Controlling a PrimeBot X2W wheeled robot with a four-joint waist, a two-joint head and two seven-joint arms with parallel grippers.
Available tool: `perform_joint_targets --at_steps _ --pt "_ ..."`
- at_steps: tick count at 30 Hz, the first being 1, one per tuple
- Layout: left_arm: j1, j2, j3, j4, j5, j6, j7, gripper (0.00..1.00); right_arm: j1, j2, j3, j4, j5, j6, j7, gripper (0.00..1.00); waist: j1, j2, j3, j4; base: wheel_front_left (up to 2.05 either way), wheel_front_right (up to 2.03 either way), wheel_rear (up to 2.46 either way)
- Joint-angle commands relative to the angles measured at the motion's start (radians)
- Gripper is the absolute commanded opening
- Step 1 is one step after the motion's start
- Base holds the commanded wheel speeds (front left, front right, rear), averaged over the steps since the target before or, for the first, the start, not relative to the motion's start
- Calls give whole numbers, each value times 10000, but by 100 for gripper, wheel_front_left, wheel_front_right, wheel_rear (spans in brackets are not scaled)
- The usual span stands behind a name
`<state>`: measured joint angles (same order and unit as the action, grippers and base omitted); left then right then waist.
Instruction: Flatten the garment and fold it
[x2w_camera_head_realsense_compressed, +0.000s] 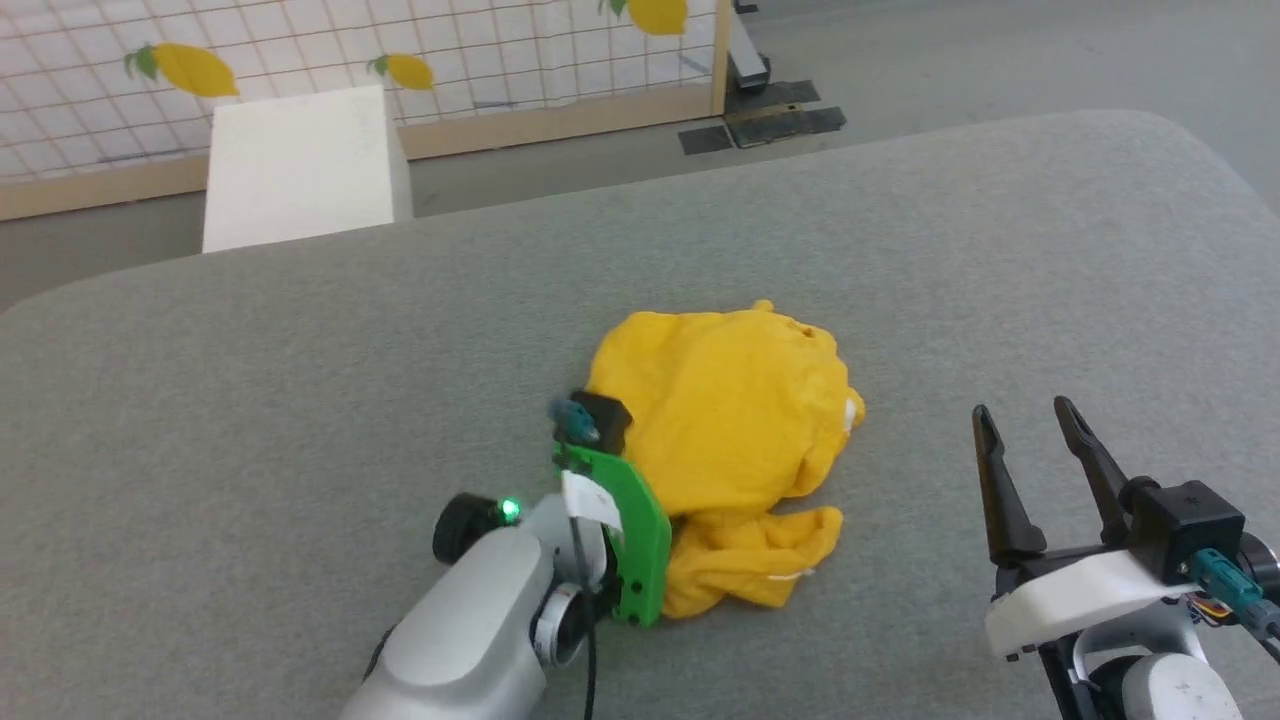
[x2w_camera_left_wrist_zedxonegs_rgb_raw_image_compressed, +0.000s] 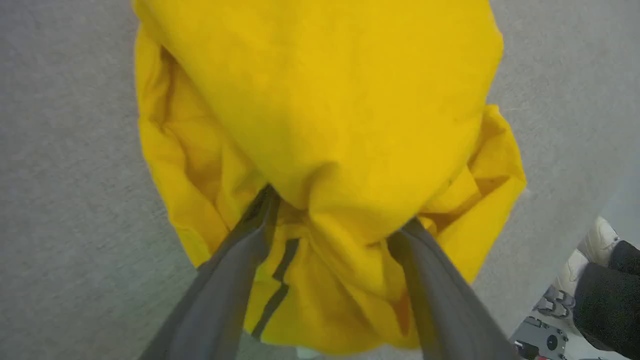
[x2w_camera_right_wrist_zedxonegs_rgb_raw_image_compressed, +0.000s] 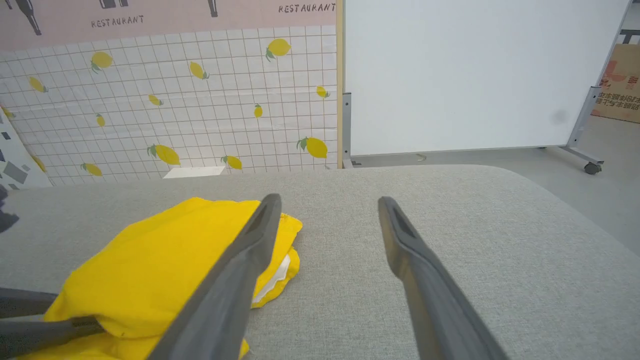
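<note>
Left gripper (x2w_camera_left_wrist_zedxonegs_rgb_raw_image_compressed: 339, 210) was found with its fingers spread, the tips pushed into the folds of the shirt (x2w_camera_head_realsense_compressed: 720, 400) and a bulge of yellow cloth lying between them; no pinch on the cloth was seen. Directly ahead of and beneath that gripper, the shirt was heaped in a crumpled mound on the table (x2w_camera_head_realsense_compressed: 300, 400), with one loose lobe spilled beside the wrist. The right gripper (x2w_camera_head_realsense_compressed: 1022, 406) was held with its fingers likewise spread and nothing between them, the shirt lying off to its left, apart from it. The task was judged barely begun: no sleeve or hem was laid out, the print was mostly buried in folds, and all of the flattening and folding were left to be done. Whether the white block (x2w_camera_head_realsense_compressed: 300, 165), far ahead of the left gripper, was a container could not be told.
</note>
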<state>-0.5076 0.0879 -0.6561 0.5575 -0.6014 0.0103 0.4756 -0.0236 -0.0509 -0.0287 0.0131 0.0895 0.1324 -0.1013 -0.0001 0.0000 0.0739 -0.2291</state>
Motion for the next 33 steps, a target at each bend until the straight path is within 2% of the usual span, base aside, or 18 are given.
perform_joint_targets --at_steps 1,4,7,12,15,18,23,27,33 --pt "140 88 210 -318 -30 72 -592 100 57 7 16 -41 15 -17 25 100 1 0 -74 291 0 0 0" --pt "269 132 987 -1354 46 199 -3028 100 64 7 -9 -83 4 -17 32 100 1 0 -113 623 0 0 0" --pt "595 363 1463 -1992 337 301 -4969 100 94 7 -51 -111 -52 -17 77 100 1 0 -196 1006 0 0 0" --pt "1369 761 2185 -2585 491 584 -6838 100 140 7 10 -141 -87 -17 249 100 1 0 -266 1565 0 0 0" --pt "1880 977 2598 -2916 627 761 -7220 100 166 7 193 -78 -61 -17 578 100 1 0 -231 1876 0 0 0" --pt "2491 1118 3106 -3382 812 885 -7350 100 203 7 536 218 55 -17 1560 100 1 0 -101 2176 0 0 0" --pt "3355 926 4312 -4582 1541 981 -7369 100 255 7 1038 762 390 -17 4211 100 1 0 335 2630 0 0 0" --pt "3796 570 4955 -4903 1980 761 -7371 100 330 7 1055 807 254 -17 6102 100 1 0 703 2975 0 0 0" --pt "3869 113 5528 -4964 2463 282 -7372 100 416 7 1000 681 46 -17 7975 100 1 0 1016 3257 0 0 0"
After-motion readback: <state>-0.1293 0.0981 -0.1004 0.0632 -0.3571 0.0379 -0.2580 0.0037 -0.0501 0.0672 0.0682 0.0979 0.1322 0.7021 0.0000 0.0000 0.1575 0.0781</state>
